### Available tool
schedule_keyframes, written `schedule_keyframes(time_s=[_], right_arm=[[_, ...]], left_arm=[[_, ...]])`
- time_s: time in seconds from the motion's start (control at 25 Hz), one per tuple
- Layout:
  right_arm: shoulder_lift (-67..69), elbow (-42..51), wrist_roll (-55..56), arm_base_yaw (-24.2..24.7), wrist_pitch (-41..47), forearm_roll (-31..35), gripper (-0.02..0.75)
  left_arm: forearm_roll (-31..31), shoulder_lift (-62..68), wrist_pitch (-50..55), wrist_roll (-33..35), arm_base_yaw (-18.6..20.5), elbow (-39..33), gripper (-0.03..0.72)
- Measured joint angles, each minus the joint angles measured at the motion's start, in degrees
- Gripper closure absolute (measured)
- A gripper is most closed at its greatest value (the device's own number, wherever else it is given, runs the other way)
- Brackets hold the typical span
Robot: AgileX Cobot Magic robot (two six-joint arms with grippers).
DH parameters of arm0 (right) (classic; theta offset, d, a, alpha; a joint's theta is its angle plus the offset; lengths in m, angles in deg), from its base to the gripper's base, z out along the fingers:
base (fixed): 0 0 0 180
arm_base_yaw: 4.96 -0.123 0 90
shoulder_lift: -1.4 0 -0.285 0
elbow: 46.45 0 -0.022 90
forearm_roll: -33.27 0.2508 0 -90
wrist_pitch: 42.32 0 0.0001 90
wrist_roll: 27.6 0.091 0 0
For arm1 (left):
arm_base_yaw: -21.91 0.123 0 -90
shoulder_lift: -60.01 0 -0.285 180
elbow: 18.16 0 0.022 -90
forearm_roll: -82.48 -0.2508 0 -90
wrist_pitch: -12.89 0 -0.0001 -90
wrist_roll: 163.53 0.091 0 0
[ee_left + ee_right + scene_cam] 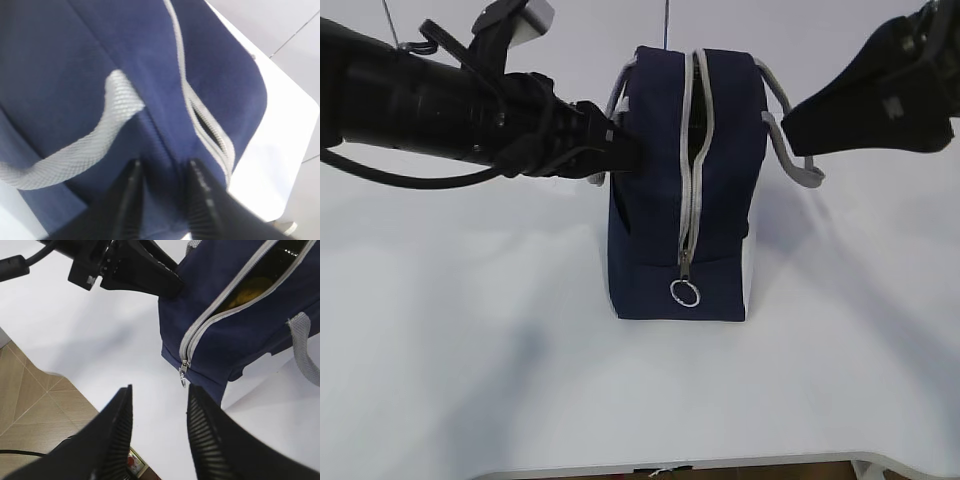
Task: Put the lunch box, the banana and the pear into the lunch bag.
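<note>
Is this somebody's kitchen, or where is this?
More likely a robot test room: a bare white table, two black robot arms around a navy lunch bag, and a tan tiled floor below. No kitchen things show.

No lettering, brand, number or sign can be read anywhere in the three views. The lunch bag (660,180) carries plain navy fabric, grey webbing and a grey zipper with no printed mark or tag, and the black arm housings show no legible label. A small pale patch on the left arm in the right wrist view is too blurred to make out.
</note>
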Motion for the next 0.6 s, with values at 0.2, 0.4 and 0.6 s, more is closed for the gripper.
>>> schedule_keyframes(time_s=[0.2,0.4,0.6], right_arm=[[-0.2,1.0,-0.3,0.0,-1.6,0.2,0.421],[-3.1,8.1,-3.0,0.0,-11.7,5.1,0.421],[-6.6,19.1,-19.9,0.0,-20.5,17.7,0.422]], left_arm=[[0.1,0.0,0.2,0.0,0.0,0.0,0.685],[0.1,0.0,0.8,0.1,0.0,0.0,0.694],[0.1,0.0,1.1,0.1,0.0,0.0,0.694]])
